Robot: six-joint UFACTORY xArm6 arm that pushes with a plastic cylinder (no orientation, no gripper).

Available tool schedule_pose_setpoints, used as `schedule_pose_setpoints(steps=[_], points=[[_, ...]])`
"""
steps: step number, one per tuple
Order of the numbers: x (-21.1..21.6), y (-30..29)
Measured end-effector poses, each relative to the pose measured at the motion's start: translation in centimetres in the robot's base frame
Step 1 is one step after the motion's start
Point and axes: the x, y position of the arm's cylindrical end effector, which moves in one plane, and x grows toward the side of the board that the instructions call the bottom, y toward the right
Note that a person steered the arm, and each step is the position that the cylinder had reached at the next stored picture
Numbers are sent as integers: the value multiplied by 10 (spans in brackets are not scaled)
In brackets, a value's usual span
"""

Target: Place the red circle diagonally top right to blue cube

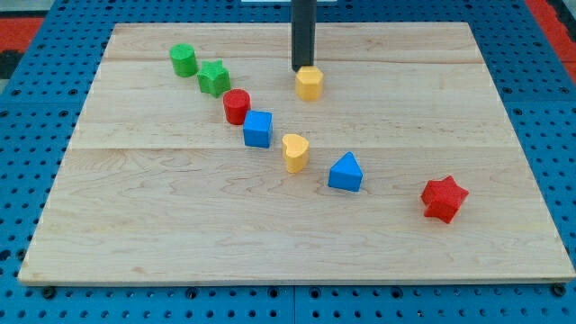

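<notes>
The red circle [237,106] stands on the wooden board [180,225], touching the top-left corner of the blue cube [257,129]. My tip [301,68] is near the view's top centre, right behind a yellow hexagonal block [310,84], to the upper right of the red circle and the blue cube and clear of both.
A green cylinder [184,59] and a green star [214,78] lie up-left of the red circle. A yellow heart [295,151], a blue triangle [346,173] and a red star [445,199] run down to the right. A blue pegboard [36,108] surrounds the board.
</notes>
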Motion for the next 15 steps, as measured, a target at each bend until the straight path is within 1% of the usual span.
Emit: schedule_pose_setpoints(steps=[1,2,3,4,5,6,7,8,10,11,12,13,14,15], points=[[12,5],[7,9],[5,37],[47,21],[79,4],[79,-12],[87,13],[68,17],[74,-109],[77,-152],[99,-146],[81,-139],[95,-109],[120,-94]])
